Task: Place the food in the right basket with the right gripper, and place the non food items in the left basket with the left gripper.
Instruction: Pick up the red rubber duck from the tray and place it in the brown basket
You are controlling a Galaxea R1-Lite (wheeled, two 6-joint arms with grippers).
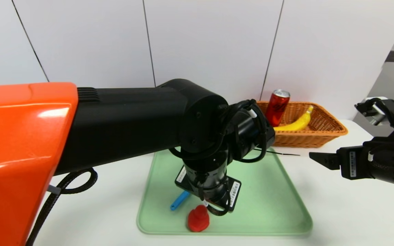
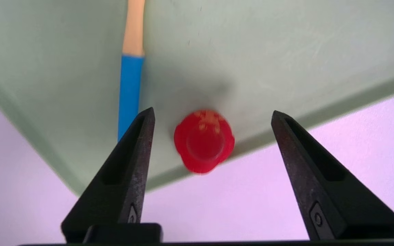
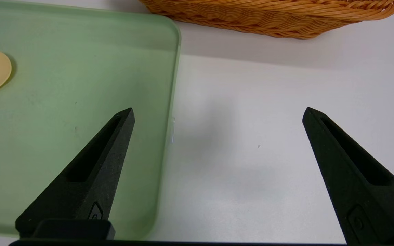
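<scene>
Left wrist view: open jaws clear the duck's [image 2: 204, 140] edges.

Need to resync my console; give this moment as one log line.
left gripper: open above tray, duck between fingers | right gripper: idle, open

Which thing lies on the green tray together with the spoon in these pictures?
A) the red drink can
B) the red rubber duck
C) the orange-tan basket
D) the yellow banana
B: the red rubber duck sits on the tray near the spoon's blue handle, while banana and can are in the basket beyond.
</scene>
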